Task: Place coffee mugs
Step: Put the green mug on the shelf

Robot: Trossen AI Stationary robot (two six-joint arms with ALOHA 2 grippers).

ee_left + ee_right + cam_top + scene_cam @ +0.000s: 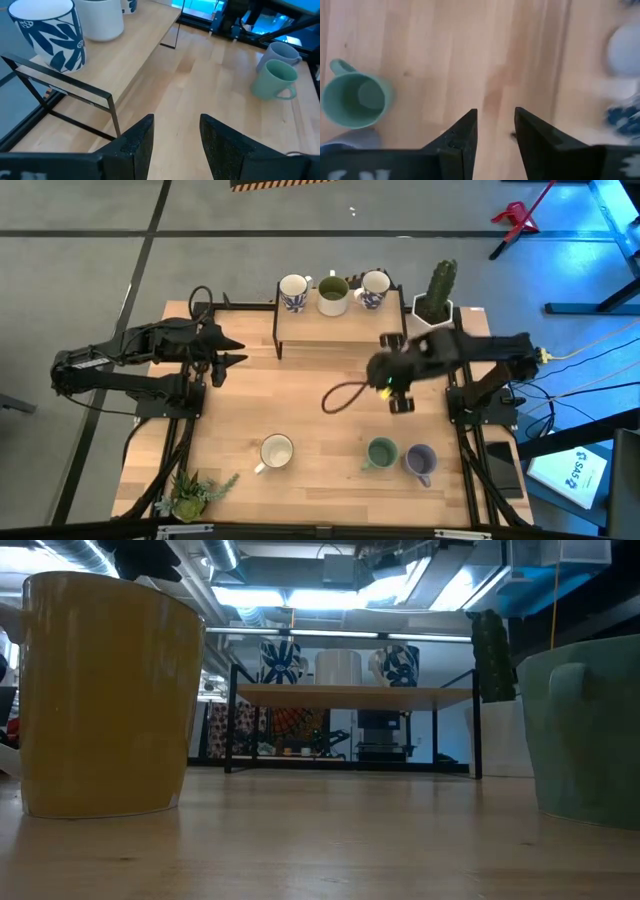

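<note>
Right gripper: we see its jaws parted and empty above the bare counter, the teal mug and lavender mug nearby.
Left gripper: jaws apart, holding nothing, beside the shelf.
Shelf: we count three mugs.

From my remote station I see a light wooden bench carrying a low wooden shelf on a black metal frame along its far edge. Just right of the shelf stands a cactus in a white pot. A small leafy plant sits at the near left corner. A black cable loop hangs from the right arm over mid-bench. Beyond the bench, on the grey floor, I note a red object.
</note>
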